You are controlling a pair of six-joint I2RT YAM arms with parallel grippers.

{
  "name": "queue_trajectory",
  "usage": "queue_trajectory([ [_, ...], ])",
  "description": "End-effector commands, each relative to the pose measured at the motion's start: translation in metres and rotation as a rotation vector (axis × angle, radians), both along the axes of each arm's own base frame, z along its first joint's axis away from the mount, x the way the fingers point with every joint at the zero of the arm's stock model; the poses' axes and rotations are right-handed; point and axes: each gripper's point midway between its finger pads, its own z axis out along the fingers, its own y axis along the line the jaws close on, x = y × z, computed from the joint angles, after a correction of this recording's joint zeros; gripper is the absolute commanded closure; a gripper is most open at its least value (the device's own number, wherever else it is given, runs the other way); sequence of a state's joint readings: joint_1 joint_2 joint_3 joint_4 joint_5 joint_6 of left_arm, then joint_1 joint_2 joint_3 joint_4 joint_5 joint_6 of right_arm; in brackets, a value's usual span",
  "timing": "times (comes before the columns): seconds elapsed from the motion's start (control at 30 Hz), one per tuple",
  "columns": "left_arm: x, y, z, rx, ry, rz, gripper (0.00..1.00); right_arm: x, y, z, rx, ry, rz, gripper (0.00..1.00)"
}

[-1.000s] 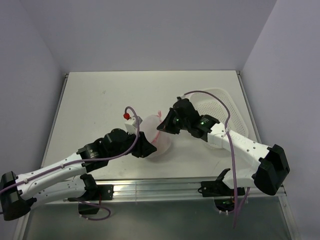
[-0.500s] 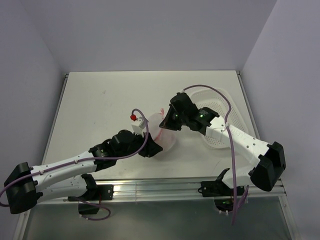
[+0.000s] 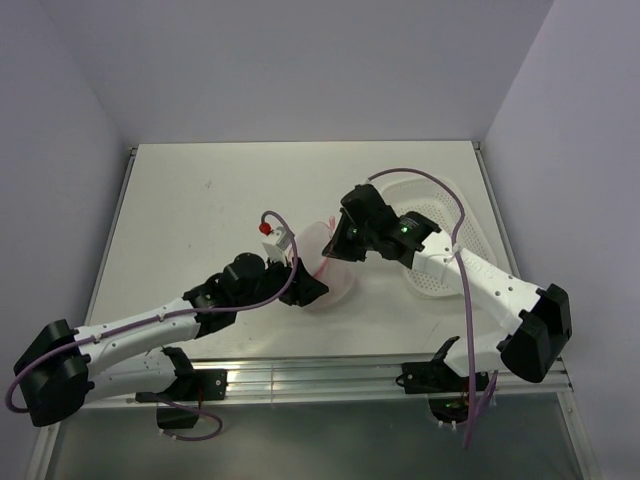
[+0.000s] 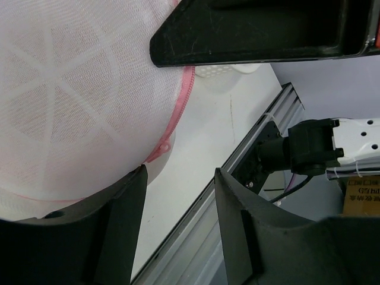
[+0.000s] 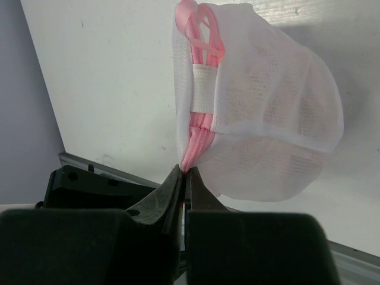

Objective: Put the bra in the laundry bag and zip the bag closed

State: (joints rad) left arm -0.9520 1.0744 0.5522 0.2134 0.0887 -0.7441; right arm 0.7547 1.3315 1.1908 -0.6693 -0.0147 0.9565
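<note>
Lilac walls enclose a white desk (image 3: 200, 200), with a metal rail (image 3: 300, 375) along its near edge. Past the rail, the left gripper (image 3: 310, 290) is held well above the desk at the near side of the bag (image 3: 338, 272). From above, the arms hide most of the bag and the jaws cannot be read. The left wrist view shows the fingers (image 4: 122, 231) apart with bare desk between them. They clasp nothing, and the mesh dome and its pink zipper (image 4: 178, 110) sit just beyond the left finger. A black housing (image 4: 267, 29) crosses the top of that view and hides the bag's far part. The bag sits mid-desk, right of centre. The right gripper (image 5: 186, 172) is closed on the zipper's pink end, a pinch only its own wrist view shows. A peach tint shows through the mesh, but I cannot tell whether it is the bra. A second ago the left arm was less stretched, with its gripper further left and narrower. The bag lay slightly further left, and the right gripper has edged up. A white perforated basket (image 3: 440, 215) sits far right, partly covered by the right arm and its purple cable (image 3: 455, 230).
</note>
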Motion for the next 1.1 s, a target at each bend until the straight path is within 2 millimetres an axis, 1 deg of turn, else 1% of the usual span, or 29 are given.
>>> queue_trajectory([
  [0.0, 0.003, -0.004, 0.015, -0.053, -0.043, -0.028, 0.44, 0.007, 0.003, 0.019, 0.013, -0.038, -0.002, 1.00],
  [0.2, 0.005, -0.006, 0.011, -0.061, -0.036, -0.034, 0.44, 0.008, 0.006, 0.021, 0.010, -0.033, 0.001, 1.00],
  [0.43, 0.009, -0.012, 0.014, -0.085, -0.044, -0.035, 0.46, 0.009, 0.007, 0.023, 0.004, -0.025, 0.004, 1.00],
  [0.67, 0.012, -0.016, 0.009, -0.097, -0.034, -0.034, 0.46, 0.008, 0.008, 0.020, -0.005, -0.009, 0.011, 1.00],
  [1.07, 0.028, -0.007, -0.001, -0.058, -0.048, 0.065, 0.48, 0.009, 0.010, 0.023, -0.020, 0.000, 0.019, 1.00],
])
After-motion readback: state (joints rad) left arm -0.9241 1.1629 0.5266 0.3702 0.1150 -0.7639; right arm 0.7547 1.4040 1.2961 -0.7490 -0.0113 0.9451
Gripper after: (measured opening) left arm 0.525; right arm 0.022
